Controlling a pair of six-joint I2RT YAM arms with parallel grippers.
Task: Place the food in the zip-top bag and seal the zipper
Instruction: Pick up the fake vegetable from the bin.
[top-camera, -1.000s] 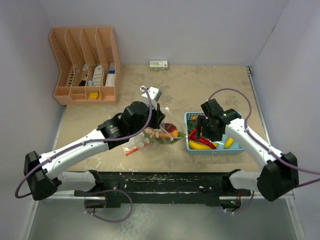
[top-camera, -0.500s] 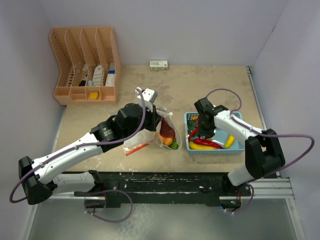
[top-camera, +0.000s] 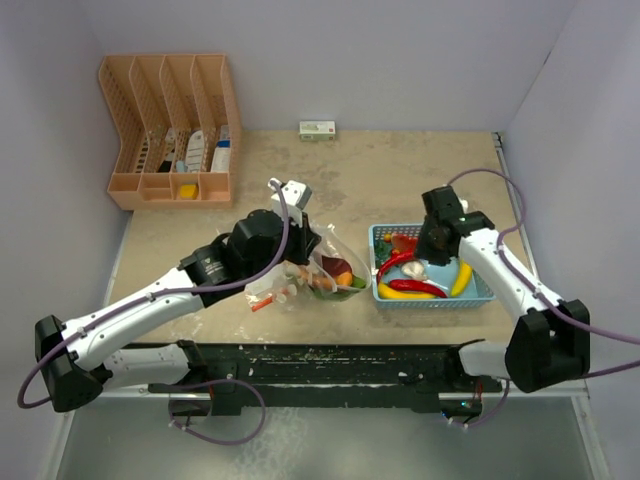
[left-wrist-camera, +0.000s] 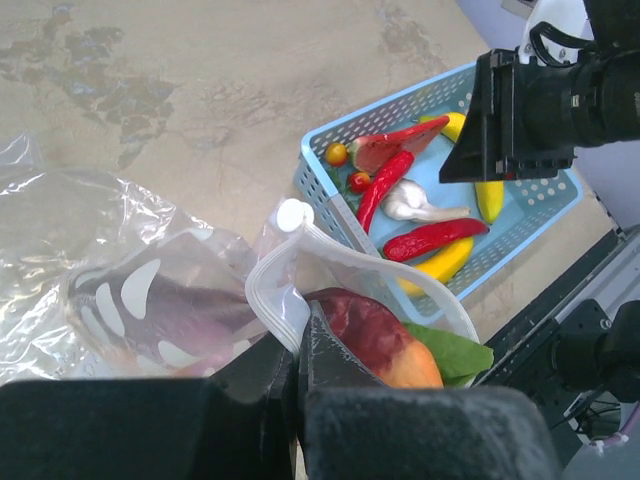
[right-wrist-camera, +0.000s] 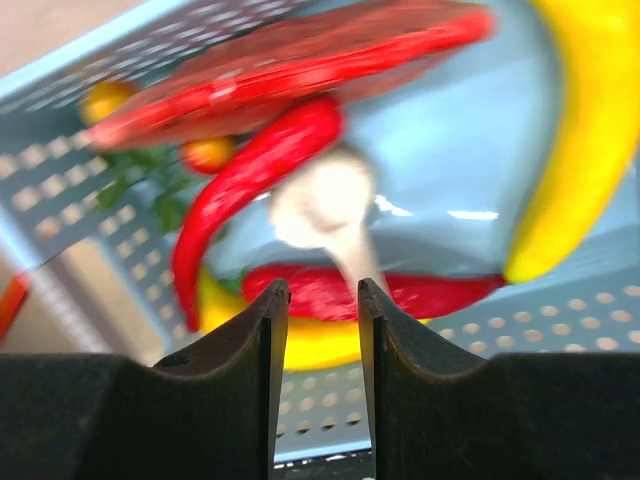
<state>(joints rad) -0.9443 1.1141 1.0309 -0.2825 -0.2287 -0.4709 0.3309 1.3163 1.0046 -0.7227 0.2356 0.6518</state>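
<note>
Clear dotted zip-top bag (left-wrist-camera: 150, 300) pinched in your left gripper (left-wrist-camera: 298, 345); right gripper (right-wrist-camera: 315, 300), narrowly parted over light-blue plastic basket (left-wrist-camera: 322, 190), should take white garlic (right-wrist-camera: 320, 205).

Three views: one overhead, two on the wrists.
Top camera looks down from the near edge; wrist cameras sit close (right closest); all three share the blue basket (top-camera: 440, 302).

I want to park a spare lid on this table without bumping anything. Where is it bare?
Bare tabletop lies behind the blue basket, from the small box to the right wall. A smaller patch sits between the orange organizer and the left arm. It is crowded at front centre, where the zip-top bag nearly meets the basket.
</note>
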